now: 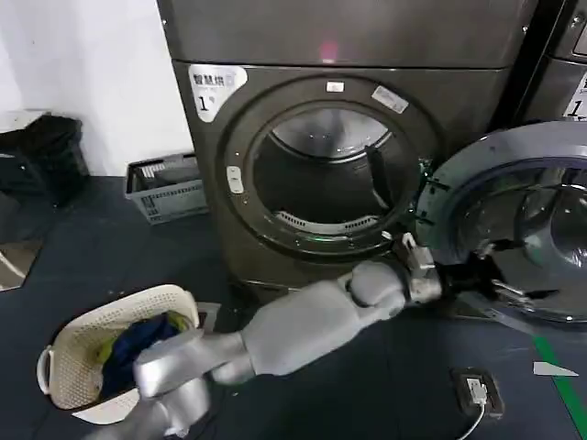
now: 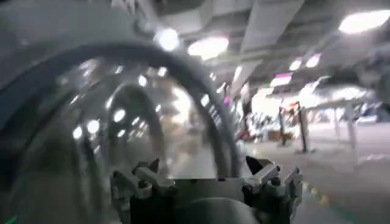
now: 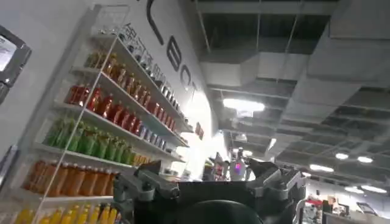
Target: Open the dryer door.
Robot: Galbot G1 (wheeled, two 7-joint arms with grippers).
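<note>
Silver left arm crosses the lower frame from bottom left to centre right, and its left pincer point(image 1: 459, 273) reaches the grey inner side of the door point(image 1: 527, 174), fingers apart in the wrist view. Door is swung wide open at the right edge, beside the dryer point(image 1: 275, 55) drum point(image 1: 326, 179). Laundry basket point(image 1: 69, 344) sits on the floor, lower left. Right pincer point(image 3: 210, 182) points up at a ceiling, fingers apart, beside a shelf point(image 3: 91, 134) of bottles.
</note>
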